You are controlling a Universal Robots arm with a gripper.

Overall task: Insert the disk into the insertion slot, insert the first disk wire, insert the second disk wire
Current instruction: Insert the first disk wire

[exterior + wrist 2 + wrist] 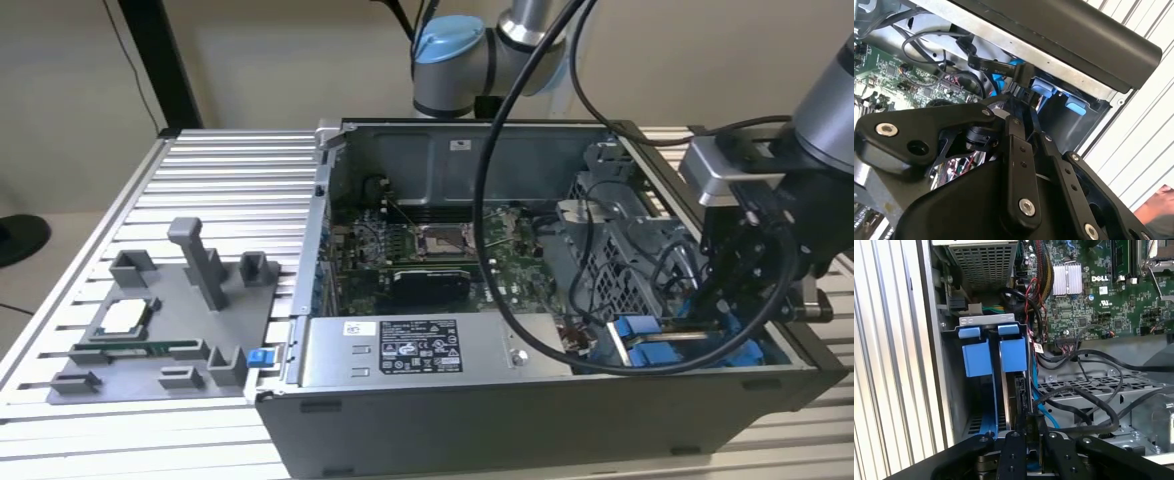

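The disk (1017, 390) stands edge-on inside the insertion slot (985, 320), held in its bright blue frame (1014, 354) between the blue side rails. My gripper (1030, 421) hangs right over the disk's exposed end, deep in the near-right corner of the open computer case (721, 330). In the second wrist view its fingers (1015, 130) sit close together, shut on a black angled wire connector (1021, 72) whose black cable (981, 64) trails toward the motherboard. A blue wire (1046, 412) runs beside the disk. The connector's meeting point with the disk is hidden by the fingers.
The grey power-supply box (400, 345) lies along the case's front wall. The motherboard (427, 250) fills the middle and a perforated metal cage (627, 270) with looping black cables (1089, 405) stands beside the slot. A grey fixture plate (174, 320) sits at the exterior view's left.
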